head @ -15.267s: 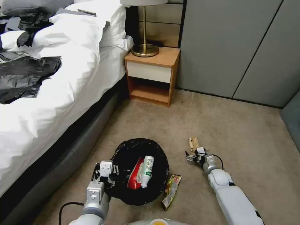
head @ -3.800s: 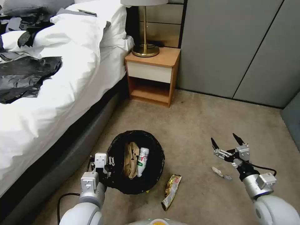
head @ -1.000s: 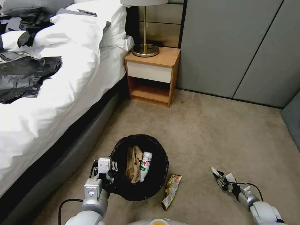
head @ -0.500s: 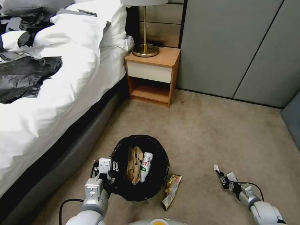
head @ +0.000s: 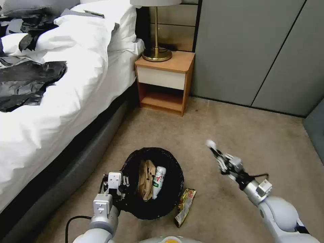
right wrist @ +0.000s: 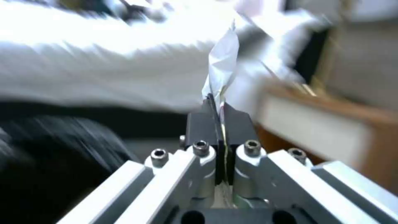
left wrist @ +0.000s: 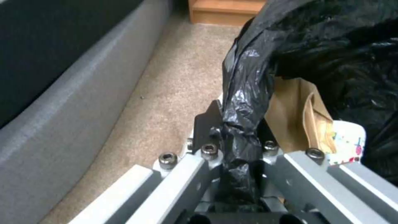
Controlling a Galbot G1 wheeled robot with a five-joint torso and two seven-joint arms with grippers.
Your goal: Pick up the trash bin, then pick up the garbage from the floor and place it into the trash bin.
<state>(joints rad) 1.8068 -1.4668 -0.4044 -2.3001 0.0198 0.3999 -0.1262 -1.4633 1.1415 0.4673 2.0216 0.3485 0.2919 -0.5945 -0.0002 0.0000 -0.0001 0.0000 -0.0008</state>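
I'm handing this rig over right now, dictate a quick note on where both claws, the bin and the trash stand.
Left claw: shut on the bag-lined rim of the trash bin, by the bed.
Right claw: raised above the carpet, right of the bin, shut on a small white wrapper.
Done: crumpled brown paper and a white bottle lie inside the bin.
Left: drop the held wrapper in, then collect the yellow foil wrapper lying on the carpet against the bin's right side.
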